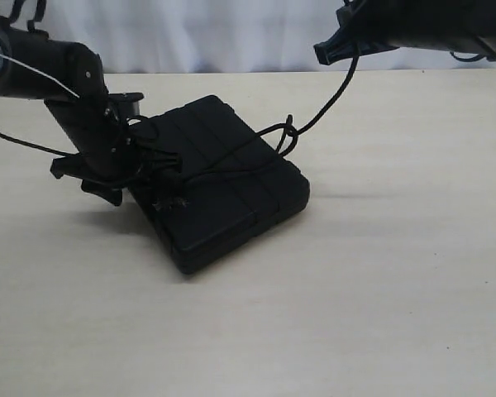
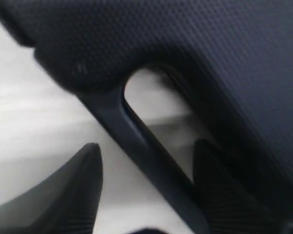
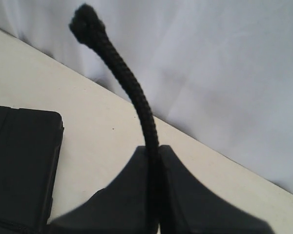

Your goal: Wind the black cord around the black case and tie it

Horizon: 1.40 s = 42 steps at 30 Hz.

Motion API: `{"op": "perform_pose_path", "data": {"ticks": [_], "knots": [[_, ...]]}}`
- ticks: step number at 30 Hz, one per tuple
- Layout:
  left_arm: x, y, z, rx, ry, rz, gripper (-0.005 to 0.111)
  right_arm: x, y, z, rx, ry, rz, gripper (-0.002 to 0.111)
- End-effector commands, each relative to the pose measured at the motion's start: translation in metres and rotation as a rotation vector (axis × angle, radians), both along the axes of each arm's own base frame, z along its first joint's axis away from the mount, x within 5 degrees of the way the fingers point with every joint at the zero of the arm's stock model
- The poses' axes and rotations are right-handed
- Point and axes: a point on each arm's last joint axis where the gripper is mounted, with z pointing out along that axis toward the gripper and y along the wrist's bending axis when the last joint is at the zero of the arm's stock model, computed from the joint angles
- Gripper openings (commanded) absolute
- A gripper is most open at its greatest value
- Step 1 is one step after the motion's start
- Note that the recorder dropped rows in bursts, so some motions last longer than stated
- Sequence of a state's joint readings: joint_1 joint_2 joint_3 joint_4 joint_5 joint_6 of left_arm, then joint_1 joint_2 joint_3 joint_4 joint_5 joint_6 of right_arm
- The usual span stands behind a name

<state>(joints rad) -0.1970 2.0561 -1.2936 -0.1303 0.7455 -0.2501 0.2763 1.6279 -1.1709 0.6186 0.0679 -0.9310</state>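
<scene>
The black case (image 1: 223,190) lies flat-side up in the middle of the table, with the black cord (image 1: 331,99) wrapped over its lid and knotted near the far right edge (image 1: 286,132). From the knot the cord rises to my right gripper (image 1: 321,51), held high at the back right and shut on the cord (image 3: 136,97) a little below its frayed end; the right gripper (image 3: 154,151) shows no gap. My left gripper (image 1: 153,178) is at the case's left end. It is open, its fingers (image 2: 83,185) straddling the handle bar (image 2: 151,156) beside the cutout.
The pale wooden table (image 1: 355,314) spreads around the case. A white curtain (image 1: 231,33) hangs behind the table's far edge. A corner of the case (image 3: 19,161) shows below the right gripper.
</scene>
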Motion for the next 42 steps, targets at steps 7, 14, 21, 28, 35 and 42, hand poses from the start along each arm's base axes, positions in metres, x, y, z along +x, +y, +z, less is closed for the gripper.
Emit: {"op": "perform_pose_path", "data": {"ticks": [7,14,21,28,35,42], "knots": [[0.019,0.012,0.007,0.076,-0.082,-0.039,0.000,0.003,-0.011,0.000,0.055,0.023,-0.052,0.004],[0.024,0.053,0.053,0.099,-0.162,0.041,0.000,0.012,-0.069,-0.002,0.122,0.069,-0.223,0.004],[0.024,0.092,0.054,0.109,-0.161,0.074,0.000,0.011,-0.138,-0.005,0.152,0.097,-0.400,0.004],[0.028,0.101,0.052,0.099,-0.201,0.084,0.000,-0.002,-0.188,-0.034,0.153,0.156,-0.555,0.004],[0.036,0.094,0.030,0.015,-0.208,0.110,0.000,0.009,-0.198,-0.074,0.143,0.240,-0.592,0.004],[0.051,0.076,0.008,0.002,-0.307,0.029,0.000,0.023,-0.211,-0.112,0.149,0.233,-0.697,0.004]]}}
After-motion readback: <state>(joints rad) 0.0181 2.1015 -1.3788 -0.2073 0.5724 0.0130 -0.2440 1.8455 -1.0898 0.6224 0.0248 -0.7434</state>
